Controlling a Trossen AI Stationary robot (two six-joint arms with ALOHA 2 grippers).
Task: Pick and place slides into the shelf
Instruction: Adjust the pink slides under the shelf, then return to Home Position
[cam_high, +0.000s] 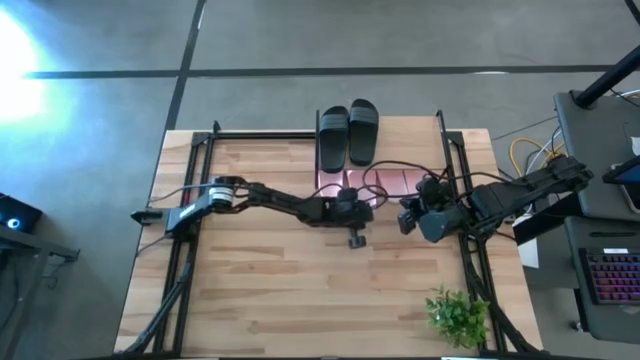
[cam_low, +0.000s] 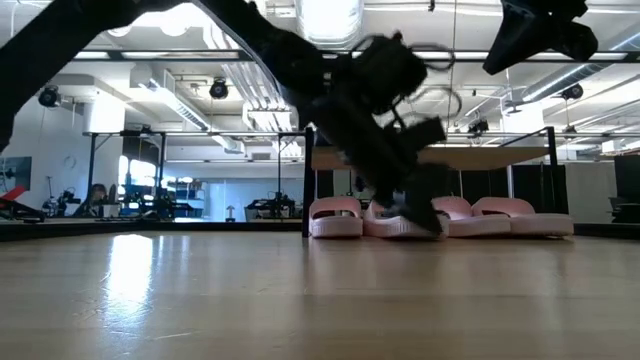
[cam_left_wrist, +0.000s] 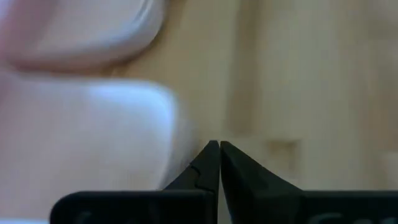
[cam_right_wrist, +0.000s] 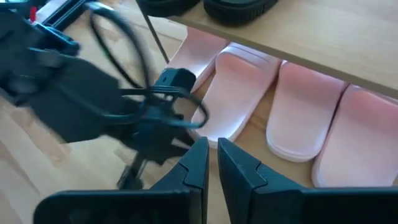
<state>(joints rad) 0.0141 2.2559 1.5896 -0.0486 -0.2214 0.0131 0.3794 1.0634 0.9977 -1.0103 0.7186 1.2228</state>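
Note:
Two black slides (cam_high: 347, 135) lie side by side on the shelf's wooden plank (cam_low: 480, 157) at the table's far middle. Four pale pink slides (cam_low: 455, 215) lie in a row on the tabletop under the plank, toes toward the near edge. They also show in the right wrist view (cam_right_wrist: 298, 106). My left gripper (cam_left_wrist: 219, 149) is shut and low over the table, just in front of the row, beside the second pink slide from the left (cam_low: 400, 222). My right gripper (cam_right_wrist: 212, 149) is shut and empty. It hovers higher, to the right of the left gripper (cam_high: 410, 215). My left gripper's shut fingertips (cam_left_wrist: 211, 155) point down at the bare wood right beside a pink slide's edge (cam_left_wrist: 124, 118). I cannot tell whether they touch the slide.
A small green plant (cam_high: 458, 315) stands at the table's near right corner. Black frame rails (cam_high: 185, 200) run along the table's left and right sides. A desk with a keyboard (cam_high: 610, 275) stands beyond the right edge. Bare wood (cam_high: 300, 290) spreads across the near half.

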